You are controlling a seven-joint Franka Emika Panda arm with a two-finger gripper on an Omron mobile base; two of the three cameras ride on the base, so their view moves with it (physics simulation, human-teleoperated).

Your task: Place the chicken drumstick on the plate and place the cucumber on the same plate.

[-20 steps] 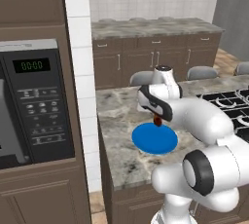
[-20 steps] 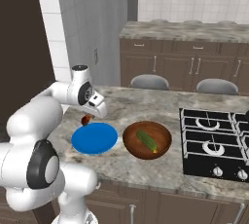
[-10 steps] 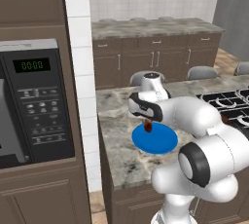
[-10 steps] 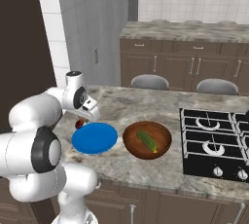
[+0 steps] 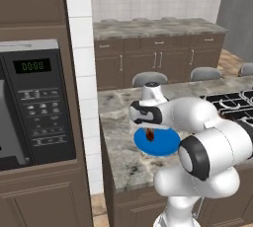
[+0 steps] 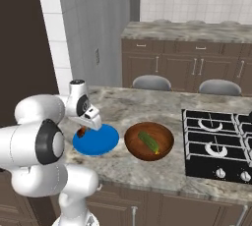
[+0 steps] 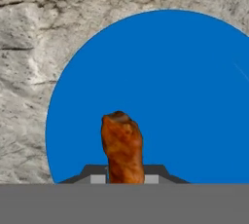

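Note:
The bright-blue plate lies flat on the stone counter. Just above its left part hangs the reddish-brown chicken drumstick, with my gripper shut on it. In the hand view the drumstick points out over the plate near its edge. The green cucumber lies inside the round wooden bowl, to the right of the plate.
A black gas hob takes up the counter's right part. A tall cabinet with a built-in microwave stands left of the counter. Grey stool backs rise behind the counter's far edge.
The arm has carried the drumstick leftward and lower, from over the plate's far side to just above its left part. Cucumber and bowl have stayed put.

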